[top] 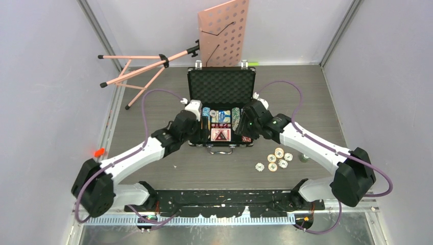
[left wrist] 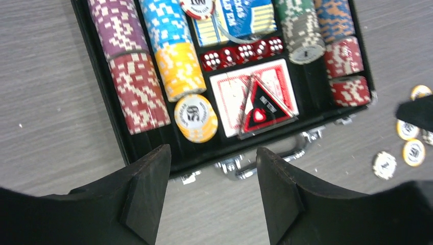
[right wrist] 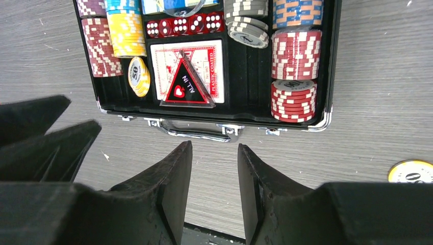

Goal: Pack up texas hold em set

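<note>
The case lies open in the middle of the bench, its foam-lined lid standing up at the back. Rows of chips fill its side slots. A line of red dice and a red card deck with a triangular marker on top sit in the centre.

A few loose chips lie on the bench to the right of the case, near its front corner. Packing therefore looks nearly done but not finished.

The left gripper hovers over the front edge near the handle, spread wide and empty. The right gripper hangs over the right side of the case, its jaws apart with a narrower gap and nothing between them.

The next move probably falls to the left arm. It would close its gripper. Then the lid can be lowered and latched.

A pink music stand behind the case plays no part.
</note>
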